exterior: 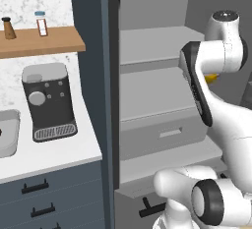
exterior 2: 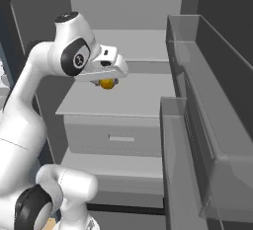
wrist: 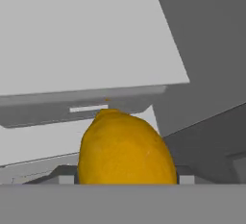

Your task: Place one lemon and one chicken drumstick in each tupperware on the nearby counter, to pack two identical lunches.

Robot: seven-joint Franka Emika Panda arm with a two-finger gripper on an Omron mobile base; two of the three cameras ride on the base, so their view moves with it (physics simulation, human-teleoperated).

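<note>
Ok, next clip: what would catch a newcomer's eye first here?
The lemon large in the hand view, sitting between the fingertips of the gripper inside the open fridge, above a grey shelf. Next, the white arm bent across both base views, and the coffee machine on the counter at left.

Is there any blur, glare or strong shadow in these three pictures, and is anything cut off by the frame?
Left base view: sharp, flat even light, no glare; the arm hides most of the lemon. Right base view: soft shade under the gripper; the clear door bins look hazy. Hand view: the lemon looms large, slightly soft, its bottom cut off.
</note>
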